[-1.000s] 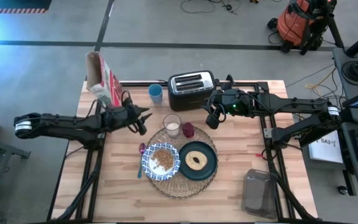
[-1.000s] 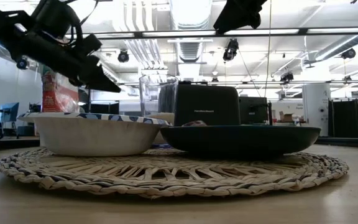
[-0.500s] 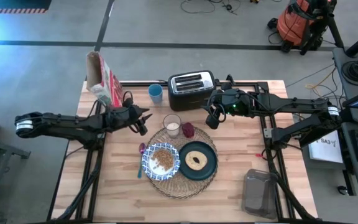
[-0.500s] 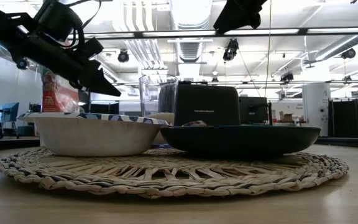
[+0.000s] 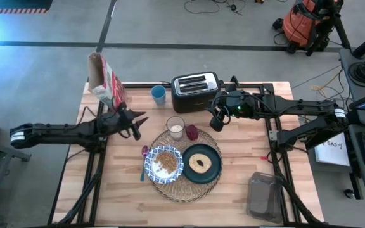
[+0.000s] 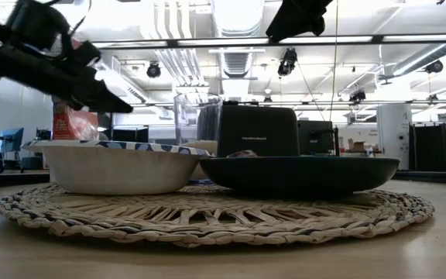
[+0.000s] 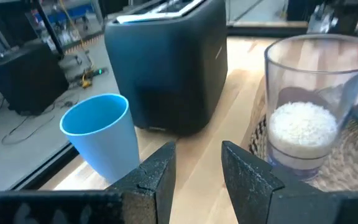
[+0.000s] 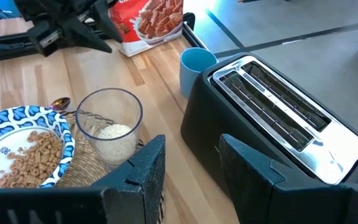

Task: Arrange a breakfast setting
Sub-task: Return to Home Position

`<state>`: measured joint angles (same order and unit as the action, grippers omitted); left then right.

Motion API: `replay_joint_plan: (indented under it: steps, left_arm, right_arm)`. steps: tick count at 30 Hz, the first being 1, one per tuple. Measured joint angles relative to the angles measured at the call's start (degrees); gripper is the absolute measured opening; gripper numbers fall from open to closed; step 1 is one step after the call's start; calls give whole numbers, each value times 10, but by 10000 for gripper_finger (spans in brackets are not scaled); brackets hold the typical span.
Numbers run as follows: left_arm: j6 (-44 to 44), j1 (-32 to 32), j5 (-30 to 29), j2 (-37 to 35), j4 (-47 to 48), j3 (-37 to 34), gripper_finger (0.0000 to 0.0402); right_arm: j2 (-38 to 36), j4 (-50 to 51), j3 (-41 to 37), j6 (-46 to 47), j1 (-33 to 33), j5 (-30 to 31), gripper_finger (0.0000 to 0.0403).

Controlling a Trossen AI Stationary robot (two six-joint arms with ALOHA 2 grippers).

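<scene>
The round woven placemat (image 5: 177,189) lies at the table's middle. On it rest the blue-and-white bowl of cereal (image 5: 164,164), the dark teal plate (image 5: 201,163) with a round bread on it, the clear glass of white grains (image 5: 175,127) and the dark-red item (image 5: 191,132). The small spoon (image 5: 144,152) lies at the mat's left rim. My left gripper (image 5: 135,123) is open and empty, left of the glass. My right gripper (image 5: 217,120) is open and empty, raised right of the glass, in front of the toaster.
A black-and-silver toaster (image 5: 195,91) stands at the far middle, a small blue cup (image 5: 159,95) to its left and a cereal box (image 5: 105,81) at the far left. A clear container (image 5: 265,196) lies at the near right.
My left gripper has drawn back toward the table's left edge, away from the glass, staying open. The things on the mat have kept still.
</scene>
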<state>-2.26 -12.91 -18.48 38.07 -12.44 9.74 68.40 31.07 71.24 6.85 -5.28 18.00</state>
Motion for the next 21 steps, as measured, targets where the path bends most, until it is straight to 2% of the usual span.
replay_joint_plan:
  steps: [10, 14, 21]
  left_arm:
    - [18, 1, 45, -144, 0, -92, 112]
    - [35, 1, 86, -191, 61, -89, 112]
    - [39, 5, 97, -263, 100, -91, 112]
  right_arm:
    - [0, 0, 0, 0, 0, 0, 141]
    - [0, 0, 0, 0, 0, 0, 141]
    - [0, 0, 0, 0, 0, 0, 141]
